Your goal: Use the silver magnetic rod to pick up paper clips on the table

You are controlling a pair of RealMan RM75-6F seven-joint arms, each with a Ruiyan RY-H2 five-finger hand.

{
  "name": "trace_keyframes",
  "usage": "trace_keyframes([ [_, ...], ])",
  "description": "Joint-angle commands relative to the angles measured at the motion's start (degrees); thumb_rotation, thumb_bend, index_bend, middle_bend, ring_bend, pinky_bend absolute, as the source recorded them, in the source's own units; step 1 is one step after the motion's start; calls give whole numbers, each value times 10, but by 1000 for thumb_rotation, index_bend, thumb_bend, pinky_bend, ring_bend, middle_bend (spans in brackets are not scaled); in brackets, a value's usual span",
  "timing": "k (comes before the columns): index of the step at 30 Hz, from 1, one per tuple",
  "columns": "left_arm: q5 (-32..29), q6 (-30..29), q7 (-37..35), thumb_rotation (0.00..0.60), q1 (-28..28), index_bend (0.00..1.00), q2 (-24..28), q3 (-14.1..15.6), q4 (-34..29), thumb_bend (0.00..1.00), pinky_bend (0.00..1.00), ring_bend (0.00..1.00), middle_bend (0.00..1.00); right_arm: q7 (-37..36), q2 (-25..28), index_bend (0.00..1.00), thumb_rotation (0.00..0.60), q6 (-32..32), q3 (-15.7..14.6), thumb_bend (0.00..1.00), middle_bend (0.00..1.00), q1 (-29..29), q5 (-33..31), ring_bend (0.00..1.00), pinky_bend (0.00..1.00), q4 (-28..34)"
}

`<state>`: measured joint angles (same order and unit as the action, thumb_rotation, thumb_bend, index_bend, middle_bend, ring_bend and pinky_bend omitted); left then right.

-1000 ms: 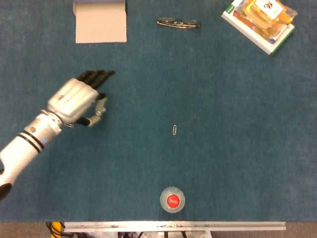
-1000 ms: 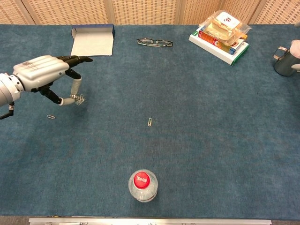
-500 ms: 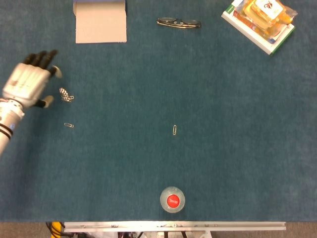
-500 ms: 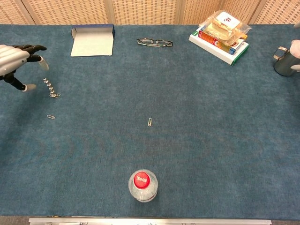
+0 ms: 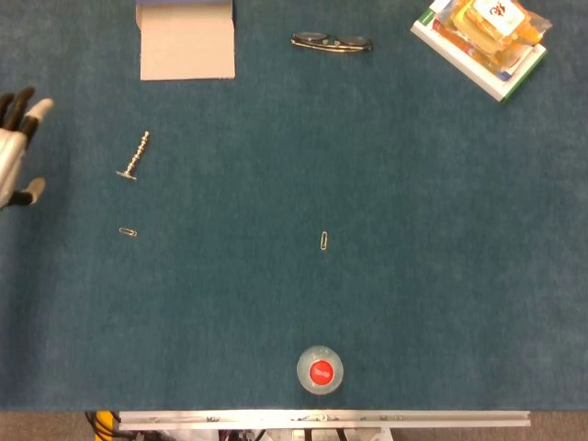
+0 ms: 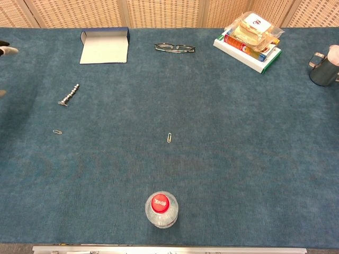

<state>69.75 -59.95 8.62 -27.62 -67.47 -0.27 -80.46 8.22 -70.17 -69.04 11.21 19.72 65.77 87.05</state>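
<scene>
The silver magnetic rod [image 5: 134, 157] [image 6: 69, 95] lies flat on the blue table, left of centre, with what looks like a clip at its lower end. One paper clip [image 5: 128, 231] [image 6: 57, 132] lies just below it. Another paper clip [image 5: 324, 241] [image 6: 169, 137] lies near the table's middle. My left hand [image 5: 16, 150] shows only at the far left edge, fingers apart, holding nothing, well left of the rod. In the chest view only its fingertips [image 6: 7, 50] show. My right hand is out of sight.
An open flat box [image 5: 186, 39] sits at the back left, glasses [image 5: 332, 42] at the back centre, and a book with a packet on it [image 5: 482, 37] at the back right. A bottle with a red cap [image 5: 320, 371] stands near the front edge. A metal cup [image 6: 321, 70] is far right.
My left hand has let go of the rod and drawn away to the left edge. The rod, held a second ago, now lies on the table.
</scene>
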Motion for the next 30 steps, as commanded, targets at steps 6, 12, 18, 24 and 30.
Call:
trace_keyframes([
  [6,11,-61,16,600,62,70,32,25,-49,271,130,0,0,-15,16,243,600,-25,-10,0,84,-25,12,0,61,15],
  [12,19,-96,31,600,96,74,43,35,-82,272,168,0,0,-16,27,243,600,-54,-23,0,84,-52,20,0,61,37],
  [18,35,-133,21,600,128,74,50,40,-109,272,174,0,0,-18,38,246,600,-84,-38,0,84,-87,22,0,61,65],
  [24,38,-133,21,600,144,74,45,43,-113,271,216,0,0,-38,46,249,600,-95,-49,0,84,-110,27,0,61,71],
  [30,31,-120,19,600,146,74,31,36,-99,271,227,0,0,-58,49,249,600,-85,-55,0,85,-115,41,0,61,73],
])
